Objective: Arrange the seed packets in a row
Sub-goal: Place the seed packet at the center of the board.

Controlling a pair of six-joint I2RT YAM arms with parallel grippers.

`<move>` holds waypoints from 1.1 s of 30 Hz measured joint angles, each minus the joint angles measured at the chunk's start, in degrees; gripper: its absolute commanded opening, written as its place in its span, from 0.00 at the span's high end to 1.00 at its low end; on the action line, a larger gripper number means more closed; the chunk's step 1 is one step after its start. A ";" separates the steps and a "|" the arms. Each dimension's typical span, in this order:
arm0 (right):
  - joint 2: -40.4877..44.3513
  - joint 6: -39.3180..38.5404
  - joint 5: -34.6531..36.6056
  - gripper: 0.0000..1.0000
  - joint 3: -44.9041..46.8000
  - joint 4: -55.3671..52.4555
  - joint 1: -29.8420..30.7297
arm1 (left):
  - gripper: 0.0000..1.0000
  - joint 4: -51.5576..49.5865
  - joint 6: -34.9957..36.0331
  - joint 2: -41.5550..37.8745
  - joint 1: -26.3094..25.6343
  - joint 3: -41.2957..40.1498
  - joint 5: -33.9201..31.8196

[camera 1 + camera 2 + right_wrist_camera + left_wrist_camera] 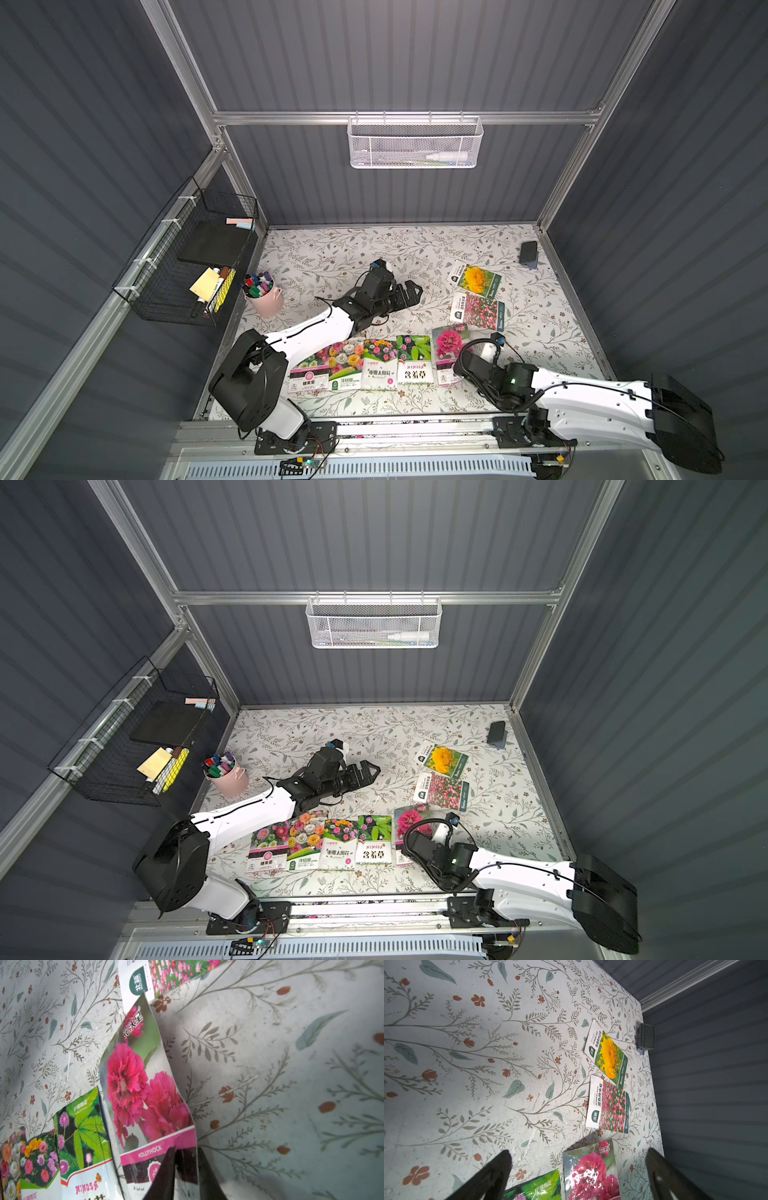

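Observation:
Several seed packets lie in a row near the table's front edge, from the daisy packet [309, 372] to the green mimosa packet [413, 359]. At the row's right end is the pink hollyhock packet [446, 345], its far end curled up off the table. My right gripper [186, 1159] straddles that packet's near right edge; its fingers [166, 1169] stand slightly apart, open, with the edge between them. Two packets lie apart farther back on the right: a yellow-flower one [476, 278] and a pink-field one [478, 309]. My left gripper [415, 291] hovers wide open and empty over mid-table.
A pink cup of markers [264, 297] stands at the left edge. A small dark block [528, 252] sits in the back right corner. A black wire basket [187, 266] hangs on the left wall and a white mesh basket [413, 143] on the back wall.

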State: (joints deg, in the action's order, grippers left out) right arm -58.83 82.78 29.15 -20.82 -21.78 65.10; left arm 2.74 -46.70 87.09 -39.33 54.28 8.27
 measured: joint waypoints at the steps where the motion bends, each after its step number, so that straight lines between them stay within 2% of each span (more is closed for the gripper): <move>1: -0.26 0.33 0.07 0.75 -0.09 -0.42 0.11 | 0.01 0.00 0.00 -0.02 0.00 -0.07 0.00; 6: -1.68 1.11 0.17 0.66 -1.03 -0.96 0.28 | 0.01 0.00 0.00 -0.09 0.00 -0.39 0.00; 11: -2.84 1.03 0.13 0.65 -1.68 -0.90 0.31 | 0.01 0.00 0.00 -0.09 0.00 -0.44 0.02; 14: -2.84 1.05 0.04 0.60 -1.68 -0.76 0.31 | 0.01 0.00 0.02 -0.09 0.00 -0.44 0.04; 16: -2.84 1.18 -0.02 0.52 -1.68 -0.72 0.31 | 0.01 0.00 0.00 -0.09 0.00 -0.44 0.04; 19: -3.13 1.68 -0.35 0.34 -1.79 -1.07 0.31 | 0.01 0.00 0.00 -0.09 0.00 -0.44 0.07; 22: -3.54 1.81 -0.76 0.27 -2.12 -2.32 0.33 | 0.01 0.00 0.00 -0.09 0.00 -0.44 0.22; 27: -4.02 1.60 -1.66 0.24 -3.74 -4.59 0.31 | 0.01 0.00 0.00 -0.09 0.00 -0.44 0.24; 33: -6.08 0.02 -4.11 0.26 -8.04 -8.17 0.33 | 0.00 0.00 0.02 -0.09 0.00 -0.44 0.26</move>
State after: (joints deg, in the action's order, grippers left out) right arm -64.90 82.81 25.04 -28.86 -29.95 65.43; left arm 2.74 -46.68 87.00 -39.33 53.84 8.54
